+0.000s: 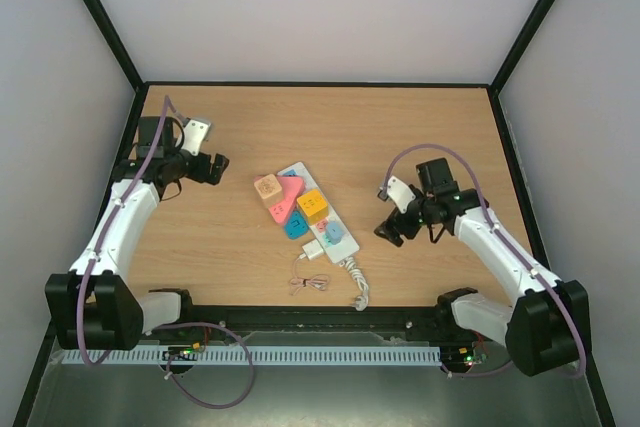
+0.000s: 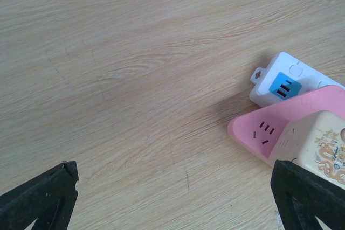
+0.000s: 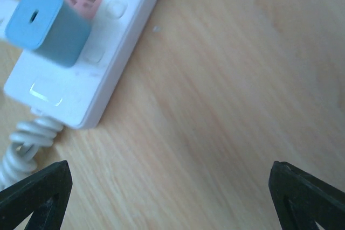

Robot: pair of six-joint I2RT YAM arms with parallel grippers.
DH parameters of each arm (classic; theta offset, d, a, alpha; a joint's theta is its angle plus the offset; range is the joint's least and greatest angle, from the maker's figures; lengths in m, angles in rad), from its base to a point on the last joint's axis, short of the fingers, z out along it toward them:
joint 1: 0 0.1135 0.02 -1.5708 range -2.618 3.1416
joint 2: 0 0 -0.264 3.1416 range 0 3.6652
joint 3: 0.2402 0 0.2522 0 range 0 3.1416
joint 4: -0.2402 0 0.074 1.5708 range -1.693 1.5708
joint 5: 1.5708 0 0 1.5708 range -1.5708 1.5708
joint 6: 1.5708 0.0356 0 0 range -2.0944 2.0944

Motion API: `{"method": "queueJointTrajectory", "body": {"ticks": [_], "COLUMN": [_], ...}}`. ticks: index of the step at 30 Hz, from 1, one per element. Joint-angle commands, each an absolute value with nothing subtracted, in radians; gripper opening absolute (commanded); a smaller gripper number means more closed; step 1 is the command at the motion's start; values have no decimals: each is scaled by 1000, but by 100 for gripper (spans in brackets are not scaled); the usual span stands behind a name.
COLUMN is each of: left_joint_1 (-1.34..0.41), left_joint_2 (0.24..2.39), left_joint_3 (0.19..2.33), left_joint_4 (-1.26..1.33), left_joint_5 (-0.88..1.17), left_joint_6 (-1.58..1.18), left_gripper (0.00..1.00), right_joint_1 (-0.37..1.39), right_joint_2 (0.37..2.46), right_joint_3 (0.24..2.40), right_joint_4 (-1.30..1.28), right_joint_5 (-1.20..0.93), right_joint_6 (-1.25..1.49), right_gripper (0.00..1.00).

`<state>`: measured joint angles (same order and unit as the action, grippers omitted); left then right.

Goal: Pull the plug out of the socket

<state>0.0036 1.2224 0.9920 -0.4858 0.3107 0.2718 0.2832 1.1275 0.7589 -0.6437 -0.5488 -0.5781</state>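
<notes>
At 9 o'clock on the counter (image 1: 420,127): left claw (image 1: 218,169) has its jaws wide apart and holds nothing, well apart from the socket (image 1: 297,171). The socket runs diagonally through the centre, 12 toward 5, with its cord (image 1: 357,292) curled at the near end. Plug-in blocks (image 1: 312,207) cover most outlets. The pink triangle (image 1: 288,197) overhangs the left side. Plug (image 1: 315,251) sits against the strip's left edge near the cord end, just beside the light blue block (image 1: 335,235), with its cable (image 1: 308,282) bundled at its 6. Can't tell if the prongs are seated. Right claw (image 1: 388,232), at 3 o'clock, is also spread wide and empty, near the strip.

My read: right claw reaches over the strip and takes the plug by its body, never the cable. Left claw pins the bare far end. Pull straight along the prong axis, no twisting, or the strip drags and blocks tumble.
</notes>
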Motion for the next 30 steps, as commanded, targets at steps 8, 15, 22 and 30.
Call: {"method": "queueJointTrajectory", "body": {"ticks": [8, 15, 22, 30], "left_joint_1": [-8, -8, -11, -14], "left_joint_2": [1190, 1186, 1175, 1169], "left_joint_3": [967, 961, 955, 948], "left_joint_4": [-480, -467, -469, -457], "left_joint_5": [329, 318, 318, 323], "left_joint_6": [245, 235, 235, 226], "left_gripper": [100, 100, 100, 100], "right_joint_1": [472, 598, 696, 730], "right_joint_2": [1062, 1078, 1111, 1166], "right_joint_3": [609, 585, 551, 543], "right_joint_4": [-514, -431, -375, -338], "right_joint_5": [-413, -386, -317, -310], "right_joint_6": [-523, -397, -366, -352], "right_gripper": [98, 98, 98, 98]}}
